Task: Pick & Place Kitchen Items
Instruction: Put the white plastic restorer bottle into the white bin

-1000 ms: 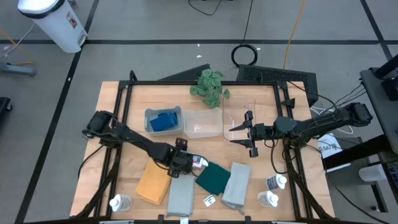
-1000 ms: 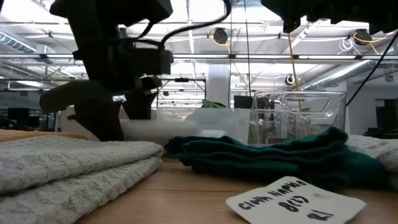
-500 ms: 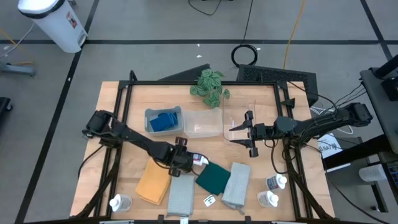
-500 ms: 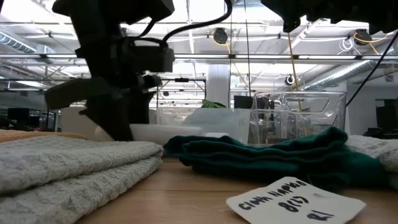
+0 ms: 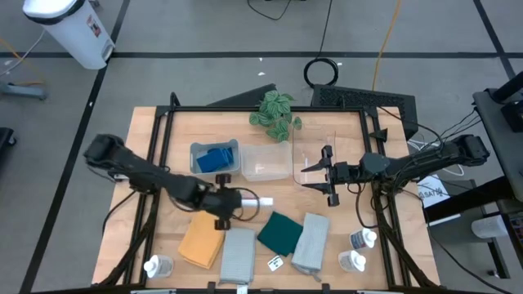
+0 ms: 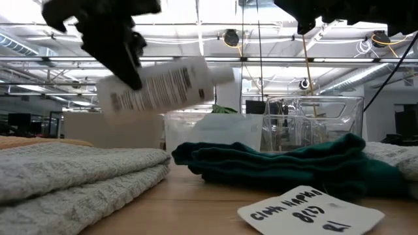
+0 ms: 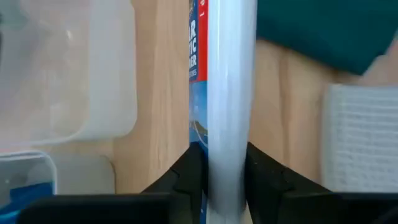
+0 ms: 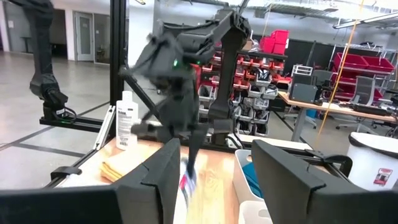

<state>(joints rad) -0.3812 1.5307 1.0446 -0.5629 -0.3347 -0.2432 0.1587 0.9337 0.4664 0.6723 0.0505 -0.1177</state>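
My left gripper point(image 5: 231, 202) is shut on a white squeeze bottle point(image 5: 249, 200) and holds it above the table, just far of the dark green cloth point(image 5: 282, 231). The low view shows the bottle point(image 6: 163, 85) clear of the cloths. An orange cloth point(image 5: 200, 241) and two pale grey cloths point(image 5: 237, 255) point(image 5: 310, 241) lie flat along the near edge. Blue sponges point(image 5: 214, 159) lie in a clear bin. My right gripper point(image 5: 306, 177) hovers open by the right-hand bin point(image 5: 315, 147), with nothing between its fingers. My left gripper pinches the bottle's body near its base end point(image 7: 227, 168) between its two fingers point(image 7: 189, 177). The fingers come from the table's left and the bottle runs on along them. It is lifted clear and tilted, its cap end point(image 6: 222, 73) toward the table's right and a little higher.
Two more clear bins point(image 5: 265, 162) stand mid-table, with a leafy plant point(image 5: 274, 110) behind them. Other white bottles stand at the near left point(image 5: 158, 265) and near right point(image 5: 364, 239) point(image 5: 353, 261). A paper label point(image 5: 276, 263) lies between the cloths.
My left gripper has shut on the white bottle, which lay on the table by the green cloth, and has lifted it clear. The gripper has gone up and a little toward the far left, tipping from pointing down toward level. The bottle now hangs tilted above the cloths.
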